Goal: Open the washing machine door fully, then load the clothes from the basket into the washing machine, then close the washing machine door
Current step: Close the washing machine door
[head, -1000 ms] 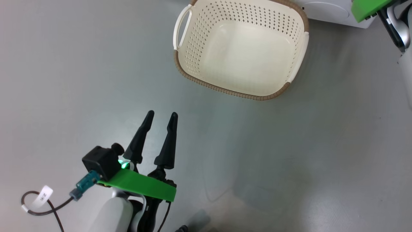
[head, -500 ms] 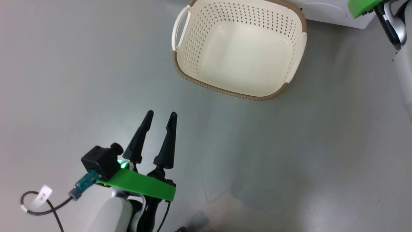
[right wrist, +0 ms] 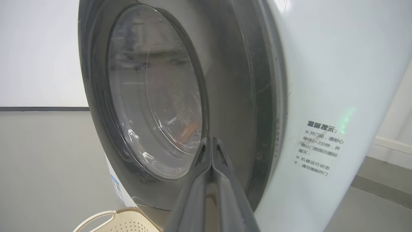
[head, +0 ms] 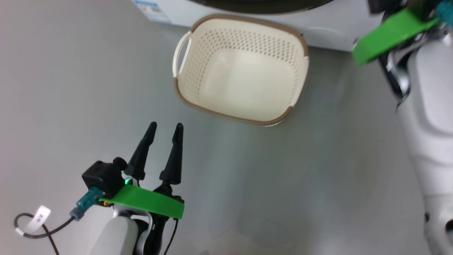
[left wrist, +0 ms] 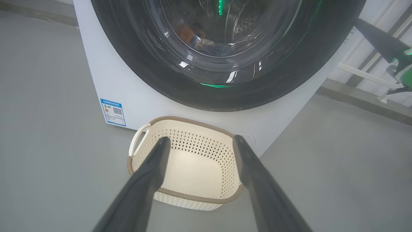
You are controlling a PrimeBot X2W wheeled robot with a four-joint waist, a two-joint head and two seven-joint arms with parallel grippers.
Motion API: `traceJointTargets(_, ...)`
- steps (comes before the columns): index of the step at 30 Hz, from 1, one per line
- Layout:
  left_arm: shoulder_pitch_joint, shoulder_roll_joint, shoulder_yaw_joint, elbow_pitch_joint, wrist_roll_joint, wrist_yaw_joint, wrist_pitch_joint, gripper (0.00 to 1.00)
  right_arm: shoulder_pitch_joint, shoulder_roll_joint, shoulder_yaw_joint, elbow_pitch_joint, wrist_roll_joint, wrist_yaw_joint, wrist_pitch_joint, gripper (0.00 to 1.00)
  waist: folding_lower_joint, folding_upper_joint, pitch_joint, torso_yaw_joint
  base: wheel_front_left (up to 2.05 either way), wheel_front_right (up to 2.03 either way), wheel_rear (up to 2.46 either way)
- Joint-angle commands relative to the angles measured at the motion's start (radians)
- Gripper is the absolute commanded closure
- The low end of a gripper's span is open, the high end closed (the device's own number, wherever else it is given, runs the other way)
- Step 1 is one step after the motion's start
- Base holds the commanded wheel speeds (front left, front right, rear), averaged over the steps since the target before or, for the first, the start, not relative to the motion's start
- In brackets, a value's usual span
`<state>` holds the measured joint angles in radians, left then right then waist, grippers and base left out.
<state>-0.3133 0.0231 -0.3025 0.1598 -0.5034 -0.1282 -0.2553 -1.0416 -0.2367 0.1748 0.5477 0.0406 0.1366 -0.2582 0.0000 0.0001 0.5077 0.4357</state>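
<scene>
温馨提示 notice (right wrist: 318, 148) on washing machine (right wrist: 338, 64), cable tag (head: 39, 217) perhaps "2米", blue label (left wrist: 112, 112) unreadable

Head downward, wrists face washing machine (left wrist: 106, 74), basket (head: 247, 40) shared

Washing machine door (left wrist: 257, 93), top beyond frame.

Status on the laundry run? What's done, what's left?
Done: the basket is empty, and the clothes show through the washing machine door, which looks flush against the washing machine.
In hand: the right tool, shut, points at the door's rim; I can't tell if it touches. The left tool hangs open, short of the basket.
Left: probably only confirming the door is latched.
</scene>
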Motion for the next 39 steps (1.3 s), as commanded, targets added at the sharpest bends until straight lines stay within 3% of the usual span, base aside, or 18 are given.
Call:
traceJointTargets(1,0.012,0.027,0.043,-0.011,0.017,-0.003,-0.006,0.00,0.060,0.040,0.001,-0.041,0.011,-0.006,-0.004,1.00,0.0000,-0.0001,-0.076,-0.065,0.00,0.00,0.00)
traceJointTargets(17,0.134,0.074,0.108,0.013,0.043,-0.003,-0.006,0.00,0.520,0.131,-0.159,-0.199,0.064,-0.006,-0.004,1.00,0.0000,-0.0001,-0.331,-0.266,0.00,0.00,0.00)
traceJointTargets(27,0.221,0.078,0.141,0.034,0.050,-0.003,-0.006,0.00,0.763,0.179,-0.258,-0.281,0.088,-0.006,-0.004,1.00,0.0000,-0.0001,-0.432,-0.369,0.00,0.00,0.00)
traceJointTargets(39,0.277,0.064,0.194,0.056,0.053,-0.003,-0.006,0.00,0.909,0.186,-0.288,-0.331,0.100,-0.006,-0.004,1.00,0.0000,-0.0001,-0.505,-0.425,0.00,0.00,0.00)
